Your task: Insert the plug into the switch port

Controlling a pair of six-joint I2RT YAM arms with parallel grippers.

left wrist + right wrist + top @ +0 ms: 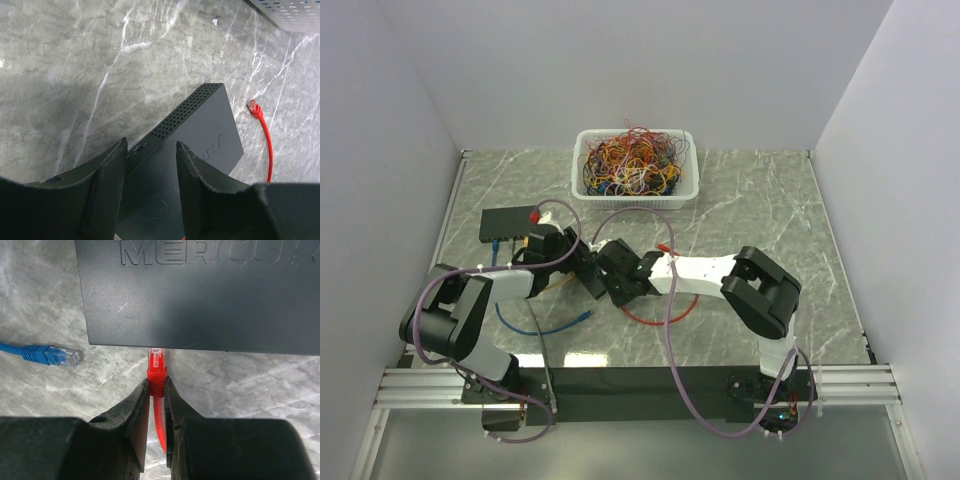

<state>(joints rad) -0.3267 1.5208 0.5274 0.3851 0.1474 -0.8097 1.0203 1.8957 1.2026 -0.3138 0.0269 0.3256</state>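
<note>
White-walled booth (650, 60); grey veined marble counter (770, 200). Two arms work from the near edge: left arm (470, 310) folded in close, right arm (760, 290) reaching across to the left. Their wrists meet in a dark knot just right of the black network switch (505, 222). The top view is too crowded there to separate the parts. White basket (635, 201) of tangled coloured wires at the far side, well apart from the work.

The switch lies flat on the counter, left of centre. On the left gripper (151, 147) the jaws stand parted over the housing, clasping nothing; contact with its top not readable. On the right gripper (156, 384) the jaws are clenched on the boot of the red plug (156, 362), red cable (159, 427) trailing back between them.

Plug tip sits at the switch's near edge, pointing square at it. Port face hidden by the top of the housing, so depth of entry not readable. Blue plug (52, 355) lies loose on the counter to the left. A second red connector (255, 107) lies beside the switch's far end.

Judgement: insertion in hand, likely near its end. To do it well:
- Push straight along the plug's axis, no yaw.
- Go slowly, because the grip is on the soft boot and it may buckle.
- Press the left jaws down on the housing so the light box cannot slide away.
- Let go only once the plug is seated.
</note>
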